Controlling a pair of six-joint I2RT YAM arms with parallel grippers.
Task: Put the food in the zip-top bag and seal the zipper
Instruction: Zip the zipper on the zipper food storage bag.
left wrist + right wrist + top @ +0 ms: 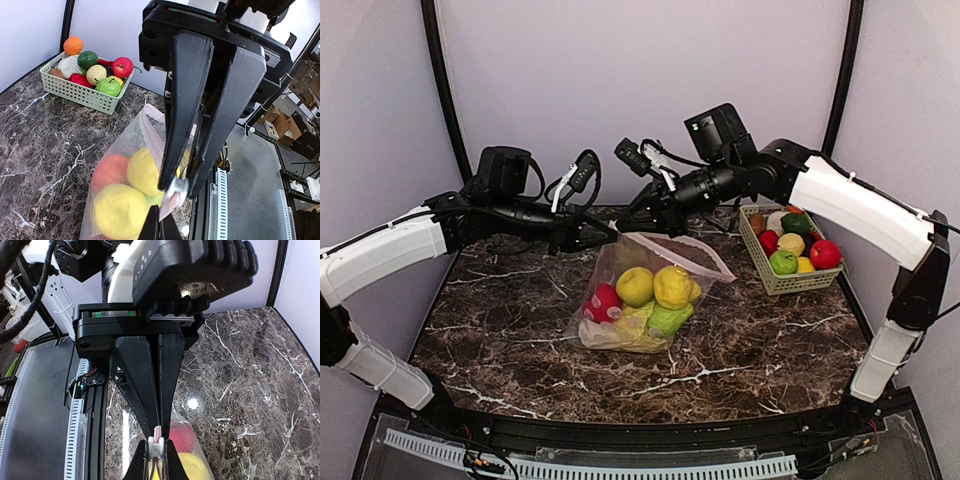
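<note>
The zip-top bag (620, 262) lies in the middle of the table. Inside it are a red fruit (603, 301), a yellow lemon (673, 285), a green pear (669, 319) and the leafy cabbage (618, 336). Both grippers meet at the bag's far left corner. My left gripper (608, 232) (160, 226) is shut on the end of the pink zipper (169, 207). My right gripper (633, 222) (156, 456) is shut on the white slider tab (156, 446) (179, 188), right next to the left gripper's fingertips. The bag's mouth edge (695, 250) runs to the right from there.
A pale green mesh basket (775, 283) (75, 92) stands at the back right and holds several more fruits and vegetables. The back wall is close behind both arms. A black rail runs along the table's near edge (640, 430).
</note>
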